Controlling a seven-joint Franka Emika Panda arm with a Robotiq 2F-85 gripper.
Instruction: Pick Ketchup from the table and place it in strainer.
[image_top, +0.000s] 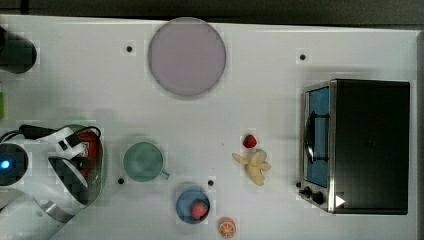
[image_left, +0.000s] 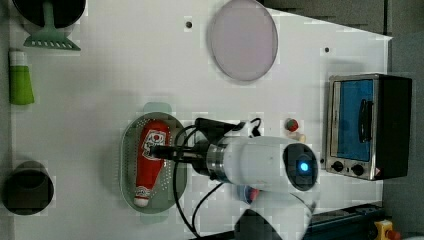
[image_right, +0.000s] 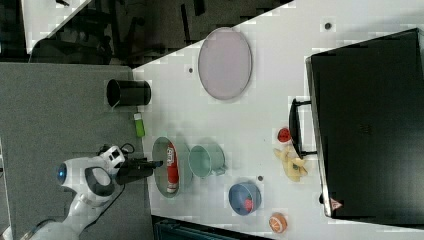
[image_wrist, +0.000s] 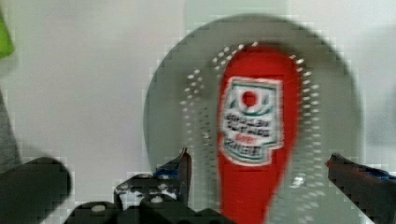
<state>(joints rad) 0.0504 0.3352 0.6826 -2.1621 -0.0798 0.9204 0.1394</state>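
Observation:
The Ketchup (image_wrist: 252, 130), a slim red bottle with a white-and-dark label, lies flat in the pale green strainer (image_wrist: 163, 107). In the left view the Ketchup (image_left: 150, 160) lies lengthwise in the strainer (image_left: 129, 160) with its white cap toward the left view's bottom. My gripper (image_wrist: 259, 161) hovers just above the bottle, open, one finger on each side with a gap to the red body. The gripper (image_left: 157, 149) reaches in from the left view's right. In the top view my arm covers most of the strainer (image_top: 102, 165), and a bit of the Ketchup (image_top: 89, 142) shows.
A teal mug (image_top: 144, 161) stands right beside the strainer. Further along are a blue bowl (image_top: 192, 205) holding a strawberry, a banana (image_top: 256, 166), an orange slice (image_top: 227, 228) and a toaster oven (image_top: 367, 145). A pinkish-grey plate (image_top: 186, 56) lies at the back.

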